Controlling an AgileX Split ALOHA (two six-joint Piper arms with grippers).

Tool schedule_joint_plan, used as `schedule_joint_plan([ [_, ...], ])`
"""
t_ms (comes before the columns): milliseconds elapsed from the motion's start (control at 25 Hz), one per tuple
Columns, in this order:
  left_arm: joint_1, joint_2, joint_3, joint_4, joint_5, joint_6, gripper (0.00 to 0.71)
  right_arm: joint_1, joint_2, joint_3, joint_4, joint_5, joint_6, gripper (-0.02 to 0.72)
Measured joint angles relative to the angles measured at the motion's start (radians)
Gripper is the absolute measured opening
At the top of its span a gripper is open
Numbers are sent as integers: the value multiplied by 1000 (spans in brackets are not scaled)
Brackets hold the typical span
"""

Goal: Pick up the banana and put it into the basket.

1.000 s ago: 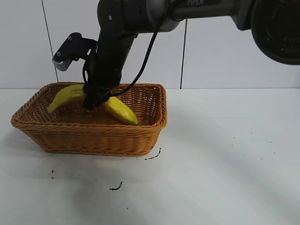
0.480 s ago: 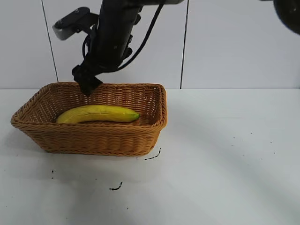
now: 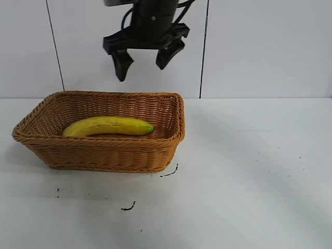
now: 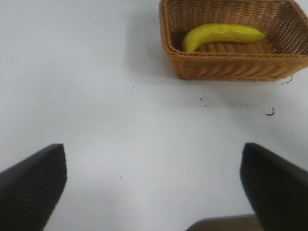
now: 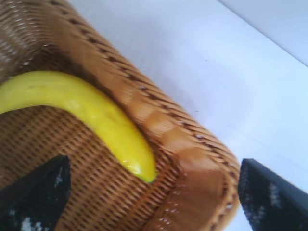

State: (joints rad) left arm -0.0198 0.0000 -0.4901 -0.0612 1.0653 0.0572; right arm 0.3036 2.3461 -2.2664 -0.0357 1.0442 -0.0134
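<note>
The yellow banana [image 3: 109,125] lies flat inside the tan wicker basket [image 3: 98,148] at the left of the white table. My right gripper [image 3: 142,59] hangs open and empty above the basket's back rim, well clear of the banana. In the right wrist view the banana [image 5: 86,108] and the basket's rim [image 5: 192,159] lie below my open right gripper [image 5: 154,197]. My left gripper [image 4: 154,187] is open and empty over bare table, far from the basket [image 4: 231,67] and the banana [image 4: 221,34]. The left gripper is out of the exterior view.
Small black marks [image 3: 128,207] dot the table in front of the basket, one at its front corner [image 3: 170,173]. A white panelled wall stands right behind the basket. The table stretches bare to the right [image 3: 259,171].
My right gripper let go of the banana, rose out of the basket and turned, with its fingers now spread. The banana settled flat on the basket's floor.
</note>
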Motion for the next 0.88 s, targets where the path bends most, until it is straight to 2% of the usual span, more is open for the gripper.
schedule_joint_plan([
  [200,0,0,0,0,0,0,695,-150,0,0,15,32,3,676],
  [360,0,0,0,0,0,0,695,-232,0,0,68,77,3,676],
  [560,0,0,0,0,0,0,695,-270,0,-1,78,158,3,676],
  [880,0,0,0,0,0,0,695,-272,-57,66,56,171,24,676],
])
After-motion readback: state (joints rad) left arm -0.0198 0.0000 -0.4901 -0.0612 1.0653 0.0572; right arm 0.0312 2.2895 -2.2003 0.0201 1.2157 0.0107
